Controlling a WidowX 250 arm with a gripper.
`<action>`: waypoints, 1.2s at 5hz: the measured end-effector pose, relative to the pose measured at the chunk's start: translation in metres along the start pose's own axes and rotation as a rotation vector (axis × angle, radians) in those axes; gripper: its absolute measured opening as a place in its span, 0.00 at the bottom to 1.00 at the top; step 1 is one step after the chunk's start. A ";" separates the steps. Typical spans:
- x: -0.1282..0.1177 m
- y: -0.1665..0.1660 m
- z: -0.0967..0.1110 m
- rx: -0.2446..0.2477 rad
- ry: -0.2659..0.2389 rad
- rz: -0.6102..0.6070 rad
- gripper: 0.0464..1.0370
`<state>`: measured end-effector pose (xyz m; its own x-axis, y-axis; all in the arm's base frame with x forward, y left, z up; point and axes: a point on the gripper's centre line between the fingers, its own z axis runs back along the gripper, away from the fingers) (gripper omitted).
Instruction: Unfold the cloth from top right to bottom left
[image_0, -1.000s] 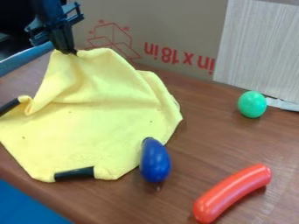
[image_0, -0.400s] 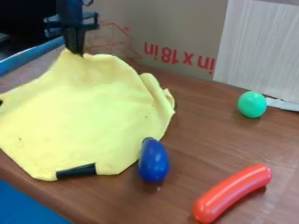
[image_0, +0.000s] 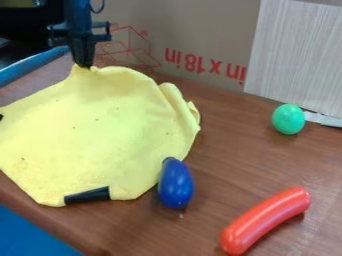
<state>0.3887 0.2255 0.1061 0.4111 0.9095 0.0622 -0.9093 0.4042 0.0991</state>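
Presently, the tool (image_0: 83, 66) grips the yellow cloth (image_0: 100, 132) at its eleven o'clock edge, the cloth lies mostly spread toward nine o'clock on the tabletop (image_0: 234, 155), and this late unfolding step, I think, calls next for lowering and release.

Upside-down red print (image_0: 204, 66) "in x 18in", box-outline symbol (image_0: 127, 48), both on cardboard (image_0: 200, 25)

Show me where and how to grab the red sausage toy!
I'd pinch the red sausage toy around its middle, coming from straight above, with one finger on each long side. It lies flat on the table, long and gently curved, so the middle should balance best, and nothing touches its sides.
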 end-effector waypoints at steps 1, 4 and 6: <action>0.014 0.008 -0.003 -0.119 0.039 0.094 0.34; 0.026 0.019 0.014 -0.291 0.033 0.176 0.96; 0.002 0.050 0.068 -0.089 0.070 -0.031 0.96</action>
